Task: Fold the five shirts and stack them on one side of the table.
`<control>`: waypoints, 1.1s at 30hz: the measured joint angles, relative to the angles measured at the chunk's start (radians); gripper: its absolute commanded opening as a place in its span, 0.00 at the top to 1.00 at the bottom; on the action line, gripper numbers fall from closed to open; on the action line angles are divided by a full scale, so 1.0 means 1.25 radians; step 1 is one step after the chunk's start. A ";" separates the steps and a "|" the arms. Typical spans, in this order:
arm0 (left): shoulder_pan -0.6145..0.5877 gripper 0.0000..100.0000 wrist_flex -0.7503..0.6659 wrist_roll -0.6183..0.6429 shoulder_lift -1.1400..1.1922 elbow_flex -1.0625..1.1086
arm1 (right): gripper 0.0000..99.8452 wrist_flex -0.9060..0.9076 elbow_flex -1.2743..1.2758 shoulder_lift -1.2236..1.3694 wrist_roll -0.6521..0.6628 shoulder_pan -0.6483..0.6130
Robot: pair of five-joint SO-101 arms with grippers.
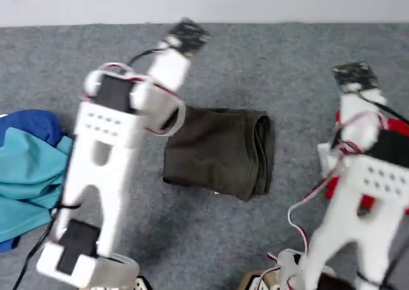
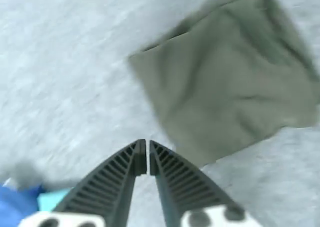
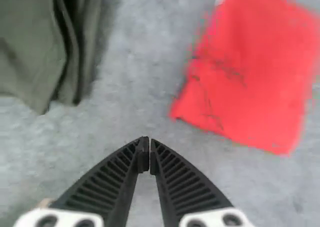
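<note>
Folded olive shirt [image 1: 220,151] is seen at the middle of the grey tabletop [image 1: 287,66], lying flat, folded edge toward the right edge. Red shirt [image 3: 245,67] is laid flat nearer the right edge, apart from the olive one. Teal shirt [image 1: 25,168] is piled on a blue shirt [image 1: 29,124] at the left edge. Left gripper [image 2: 148,157] is held above bare tabletop beside the olive shirt, fingers pressed together, nothing gripped. Right gripper [image 3: 149,154] is held between the olive and red shirts, fingers closed, nothing gripped.
</note>
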 measured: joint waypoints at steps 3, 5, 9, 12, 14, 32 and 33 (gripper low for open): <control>-0.076 0.99 0.001 -0.025 -0.054 0.048 | 0.99 -0.081 0.000 0.091 -0.045 -0.081; -0.135 0.99 0.002 -0.042 -0.090 0.075 | 0.99 -0.140 0.000 0.147 -0.071 -0.139; -0.274 0.99 0.002 -0.095 -0.150 0.109 | 0.99 -0.254 0.000 0.261 -0.108 -0.234; -0.382 0.99 0.002 -0.140 -0.168 0.120 | 0.99 -0.328 0.000 0.325 -0.117 -0.280; -0.449 0.99 0.004 -0.166 -0.172 0.124 | 0.99 -0.373 0.000 0.347 -0.118 -0.304; -0.562 0.99 0.000 -0.200 -0.172 0.196 | 0.99 -0.694 -0.113 0.676 0.068 -0.221; -0.562 0.99 -0.010 -0.200 -0.172 0.205 | 0.99 -0.659 -0.145 0.676 0.068 -0.221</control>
